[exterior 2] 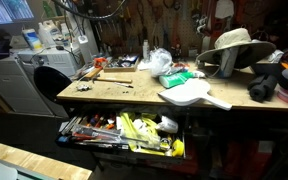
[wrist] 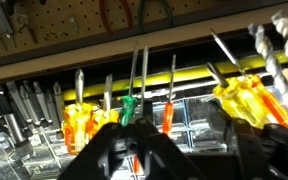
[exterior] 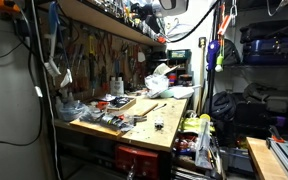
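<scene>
In the wrist view my gripper (wrist: 184, 142) is open and empty, its two dark fingers low in the frame. It faces a rack of screwdrivers hanging handle-up. A green-handled screwdriver (wrist: 127, 108) and an orange-handled one (wrist: 167, 115) hang near the left finger. A bunch of yellow handles (wrist: 249, 100) hangs near the right finger, and more orange and yellow handles (wrist: 79, 122) hang at the left. Clear plastic drawers (wrist: 196, 115) show through the gap between the fingers. I cannot make out the gripper in either exterior view.
A wooden workbench (exterior: 162, 125) (exterior 2: 134, 92) carries scattered tools, a white plastic bag (exterior: 159, 80) (exterior 2: 156, 62) and a straw hat (exterior 2: 234, 45). A drawer full of tools (exterior 2: 124, 130) stands open under it. A pegboard (wrist: 74, 15) is below the rack, and two large drill bits (wrist: 274, 50) are at one end of it.
</scene>
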You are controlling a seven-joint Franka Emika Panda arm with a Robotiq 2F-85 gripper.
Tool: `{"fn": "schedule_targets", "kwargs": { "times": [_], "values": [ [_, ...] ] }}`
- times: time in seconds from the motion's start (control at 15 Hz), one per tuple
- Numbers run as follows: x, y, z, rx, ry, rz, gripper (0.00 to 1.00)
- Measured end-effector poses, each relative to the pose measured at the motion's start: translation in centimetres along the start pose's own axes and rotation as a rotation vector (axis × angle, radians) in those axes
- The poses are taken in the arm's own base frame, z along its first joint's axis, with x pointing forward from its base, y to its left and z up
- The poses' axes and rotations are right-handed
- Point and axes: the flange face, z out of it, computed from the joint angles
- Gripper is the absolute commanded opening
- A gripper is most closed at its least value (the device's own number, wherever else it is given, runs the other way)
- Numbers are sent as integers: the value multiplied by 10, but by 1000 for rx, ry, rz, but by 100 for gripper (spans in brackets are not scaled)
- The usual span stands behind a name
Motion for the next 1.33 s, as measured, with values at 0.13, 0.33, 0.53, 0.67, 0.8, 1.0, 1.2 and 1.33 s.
{"fn": "schedule_targets", "kwargs": {
  "times": [0.13,0.33,0.53,0.67,0.8,1.0,1.2,1.33],
  "values": [
    [-1,-2,1,2,-1,-1,100],
    [-1,0,0,-4,-3,-2,100],
    [0,1,0,-6,-4,-7,100],
    [0,1,0,-6,-5,-10,100],
    [0,1,0,-6,-7,-15,100],
    [-1,2,-1,-14,-24,-38,100],
    [1,4,-7,-32,-60,-69,100],
    [4,6,-15,-41,-90,-89,100]
  ]
}}
